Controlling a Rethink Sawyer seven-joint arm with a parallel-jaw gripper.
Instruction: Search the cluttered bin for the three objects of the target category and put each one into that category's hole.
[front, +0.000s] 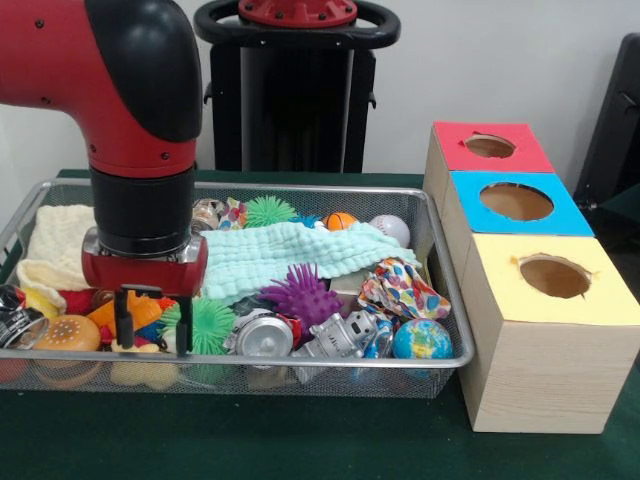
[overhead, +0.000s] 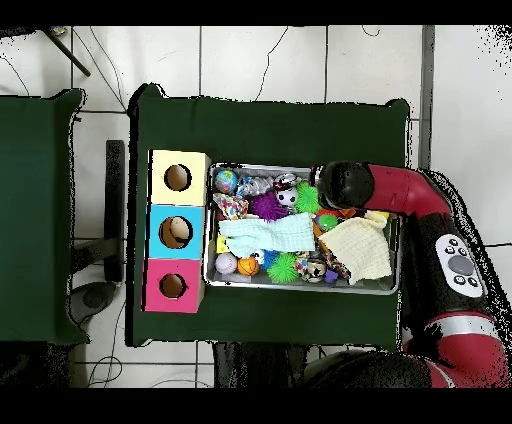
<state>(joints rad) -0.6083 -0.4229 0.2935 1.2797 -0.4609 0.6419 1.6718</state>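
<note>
Red robot arm's end effector (front: 147, 318), fingers apart and holding nothing, hangs over the near left corner of a wire bin (front: 300, 375) crammed with toys; three holed boxes (front: 545, 345) stand just right of it

We see a desk (front: 300, 440) covered in dark green cloth. Directly on it sits a wire mesh bin (front: 440, 290) full of toys and cloths. Just beside the bin stands a row of three wooden boxes (front: 540, 370), topped red, blue and yellow, each with a round hole.
</note>
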